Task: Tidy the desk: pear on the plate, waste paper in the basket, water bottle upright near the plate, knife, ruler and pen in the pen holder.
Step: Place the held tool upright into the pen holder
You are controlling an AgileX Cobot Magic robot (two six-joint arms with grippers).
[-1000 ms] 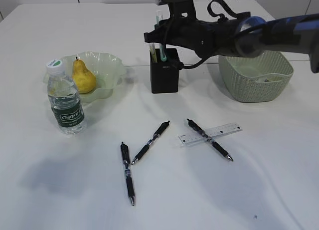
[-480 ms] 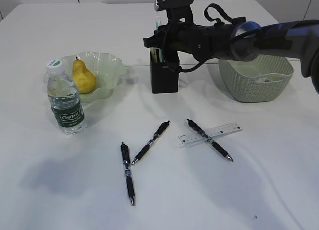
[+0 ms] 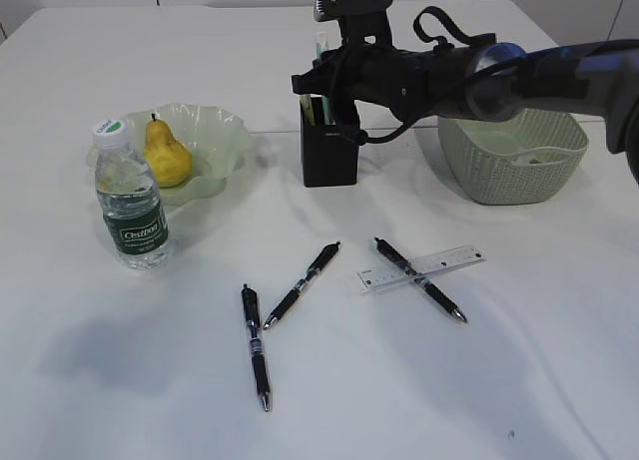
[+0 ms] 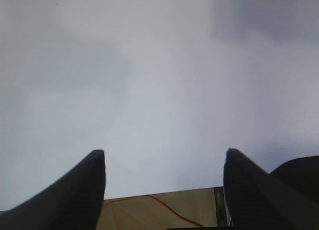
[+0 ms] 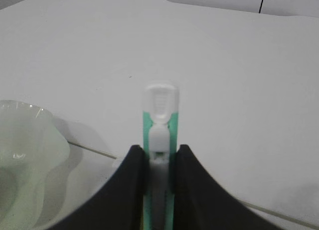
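Observation:
My right gripper (image 5: pixel 159 149) is shut on the knife (image 5: pixel 160 110), a green and white utility knife held upright. In the exterior view the right gripper (image 3: pixel 324 81) holds the knife (image 3: pixel 319 47) over the black pen holder (image 3: pixel 329 159), its lower end inside the cup. The yellow pear (image 3: pixel 167 153) lies on the pale green plate (image 3: pixel 222 131). The water bottle (image 3: pixel 131 201) stands upright in front of the plate. The clear ruler (image 3: pixel 424 267) lies flat on the desk (image 3: pixel 120 380), across a black pen (image 3: pixel 419 279). My left gripper (image 4: pixel 164 152) is open over bare white tabletop.
Two more black pens (image 3: pixel 303 283) (image 3: pixel 256 345) lie on the desk's middle. The sage green basket (image 3: pixel 509 171) stands right of the pen holder, under my right arm, with something small and dark inside. The plate's rim (image 5: pixel 25 140) shows at the left of the right wrist view.
My right gripper has come down a little with the knife, sinking it further into the pen holder. Nothing else has moved.

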